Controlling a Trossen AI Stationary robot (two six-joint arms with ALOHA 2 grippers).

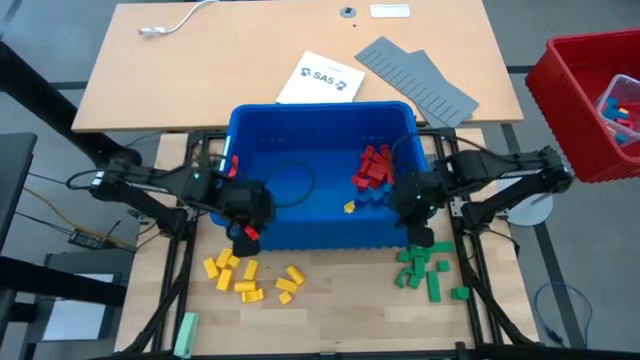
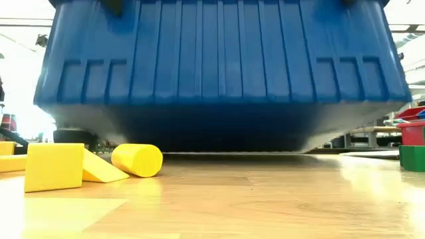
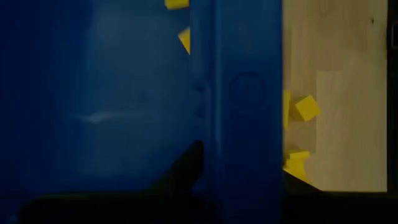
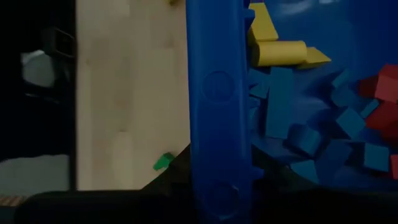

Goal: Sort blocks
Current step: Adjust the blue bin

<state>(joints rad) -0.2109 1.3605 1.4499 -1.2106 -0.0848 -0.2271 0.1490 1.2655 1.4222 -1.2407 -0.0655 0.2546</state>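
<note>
A blue bin [image 1: 300, 150] stands mid-table with red and blue blocks [image 1: 372, 170] and a few yellow ones [image 1: 349, 207] piled in its right half. Yellow blocks [image 1: 250, 278] lie on the table before its left near corner, green blocks [image 1: 425, 272] before its right near corner. My left gripper [image 1: 245, 222] and my right gripper [image 1: 412, 212] are each shut on the bin's near wall. The low view shows the bin's underside [image 2: 219, 129] tilted, its near side raised off the table. My left gripper holds the bin's near rim [image 3: 236, 143] toward its left end, one finger [image 3: 186, 165] inside the bin and one outside. It comes slanting down from the near side. The near side is lifted off the table. My right gripper holds the near rim [image 4: 217, 155] toward its right end, one finger [image 4: 261, 171] inside the bin and one [image 4: 174, 168] outside. It comes slanting down from the near side. Blocks lie against the inside of that wall.
A red basket [image 1: 590, 100] with blocks stands at the far right. Grey ridged panels [image 1: 420, 80], a printed sheet [image 1: 320, 78] and a white cable [image 1: 175, 22] lie behind the bin. A pale green bar [image 1: 186, 332] lies at the near left.
</note>
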